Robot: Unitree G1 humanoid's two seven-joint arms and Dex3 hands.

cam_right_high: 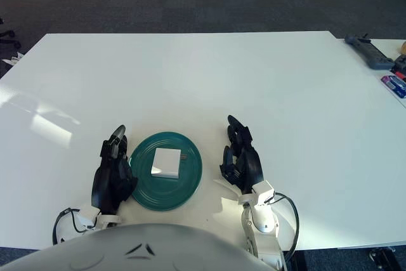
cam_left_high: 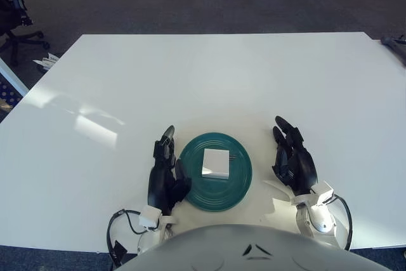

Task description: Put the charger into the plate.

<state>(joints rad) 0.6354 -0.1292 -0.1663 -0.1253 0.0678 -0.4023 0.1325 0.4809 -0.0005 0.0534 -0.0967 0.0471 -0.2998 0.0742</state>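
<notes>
A white square charger (cam_left_high: 216, 162) lies inside the dark green plate (cam_left_high: 236, 185) near the front edge of the white table. My left hand (cam_left_high: 166, 172) shows just left of the plate, fingers relaxed and empty. My right hand (cam_left_high: 292, 157) shows to the right of the plate, a short gap away, fingers extended and empty. The scene also shows in the right eye view, with the charger (cam_right_high: 167, 161) in the plate (cam_right_high: 190, 182).
The white table (cam_left_high: 209, 80) stretches far back. A dark tool (cam_right_high: 368, 52) and small items (cam_right_high: 396, 84) lie on a second surface at the far right. An office chair (cam_left_high: 16, 23) stands at the far left.
</notes>
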